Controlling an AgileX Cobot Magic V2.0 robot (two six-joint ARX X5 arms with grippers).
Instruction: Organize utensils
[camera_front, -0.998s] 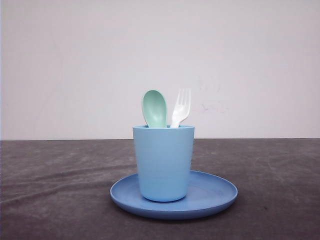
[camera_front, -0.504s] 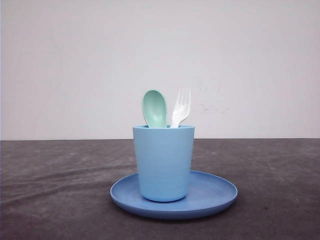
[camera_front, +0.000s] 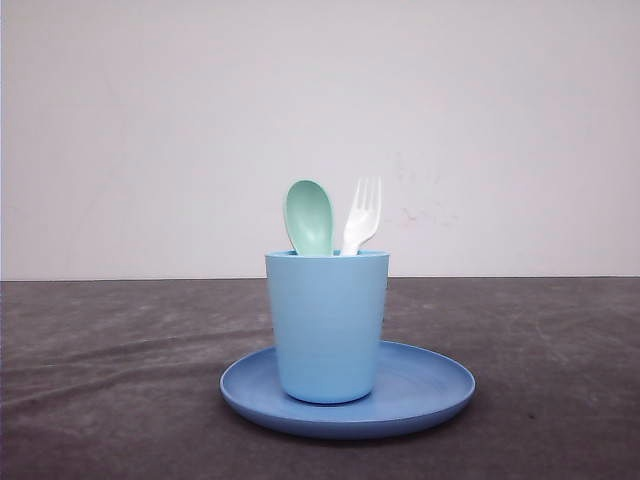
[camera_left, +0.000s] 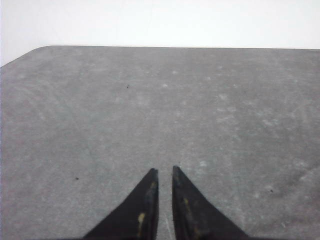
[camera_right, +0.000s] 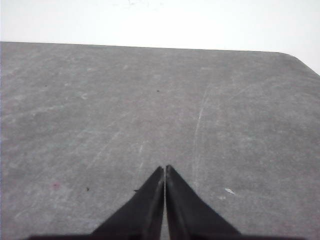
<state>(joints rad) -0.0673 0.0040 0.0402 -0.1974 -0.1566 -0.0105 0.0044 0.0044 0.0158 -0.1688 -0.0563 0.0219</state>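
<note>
Left gripper: two dark, tapered fingers nearly together, a thin slit between the tips, nothing held, poised over the grey table. Right gripper: fingers pressed closed, tips meeting, nothing held, likewise over bare table surface, pointing toward its far edge.

Even, soft light throughout; the white wall glares pale, shadows faint, wrist views slightly blurred.
</note>
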